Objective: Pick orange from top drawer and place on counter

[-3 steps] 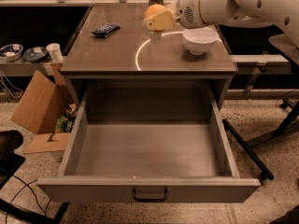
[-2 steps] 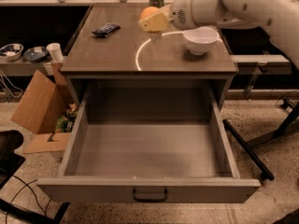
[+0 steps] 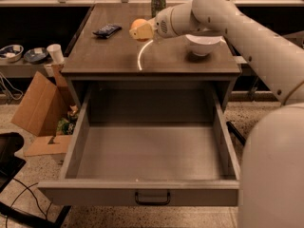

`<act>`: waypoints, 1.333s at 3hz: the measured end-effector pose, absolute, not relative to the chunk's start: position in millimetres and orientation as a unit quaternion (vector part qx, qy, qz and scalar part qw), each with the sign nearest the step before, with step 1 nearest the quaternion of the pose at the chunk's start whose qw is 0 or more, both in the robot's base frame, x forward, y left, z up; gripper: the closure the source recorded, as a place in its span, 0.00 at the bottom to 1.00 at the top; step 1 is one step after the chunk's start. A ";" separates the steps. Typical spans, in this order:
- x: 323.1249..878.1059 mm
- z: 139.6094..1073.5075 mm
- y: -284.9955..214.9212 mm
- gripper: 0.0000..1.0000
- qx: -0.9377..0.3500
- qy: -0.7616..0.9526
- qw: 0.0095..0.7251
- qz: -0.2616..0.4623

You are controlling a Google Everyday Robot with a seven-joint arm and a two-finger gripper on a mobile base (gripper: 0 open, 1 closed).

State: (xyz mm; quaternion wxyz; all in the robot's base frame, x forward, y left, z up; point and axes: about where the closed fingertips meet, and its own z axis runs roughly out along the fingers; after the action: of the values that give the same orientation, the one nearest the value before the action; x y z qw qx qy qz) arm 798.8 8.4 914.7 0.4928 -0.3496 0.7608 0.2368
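Well, start at the far left: a box sits open on the floor, well clear of the work, so you can leave it alone. The drawer stands pulled fully out below the counter, and its bare floor shows nothing in it, which fits the orange being out already. On the counter's left rear lies a dark packet, and that spot is best avoided. Just right of it you have the orange, pinched between the fingers of the gripper, which are closed on the fruit from the side and hold it over the middle rear of the counter; whether it touches the top I cannot tell, but I judge it not yet released. That side grip keeps the round fruit from rolling until it is down. Behind it stands a green can, and to the right a white bowl sits near the arm, which reaches in from your right. Lower onto the bare patch in front, between packet and bowl, before you let go.
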 end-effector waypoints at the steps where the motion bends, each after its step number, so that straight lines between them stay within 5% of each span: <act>1: 813.0 882.7 19.3 1.00 -0.347 0.782 0.468 0.221; 2: 814.2 845.5 26.2 1.00 -0.335 0.805 0.442 0.210; 4: 813.4 841.0 27.1 0.59 -0.334 0.807 0.439 0.211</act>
State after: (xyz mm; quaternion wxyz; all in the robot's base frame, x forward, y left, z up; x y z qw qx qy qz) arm 813.4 27.1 841.0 0.4386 -0.3337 0.8073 0.2111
